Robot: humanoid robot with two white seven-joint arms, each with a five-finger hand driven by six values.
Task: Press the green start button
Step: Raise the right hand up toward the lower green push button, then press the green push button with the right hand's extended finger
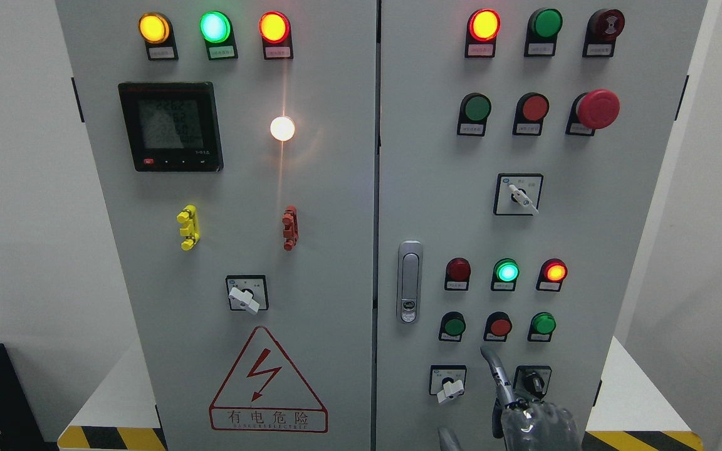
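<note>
Right hand [533, 416] is raised below the green button [454, 326] (index finger extended, others curled, nothing grasped).

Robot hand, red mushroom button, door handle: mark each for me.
Robot hand [527, 413], head view, on the knuckles below the raised finger.
Red mushroom button [598, 109], head view, middle of its cap.
Door handle [409, 282], head view, middle of the lever.
</note>
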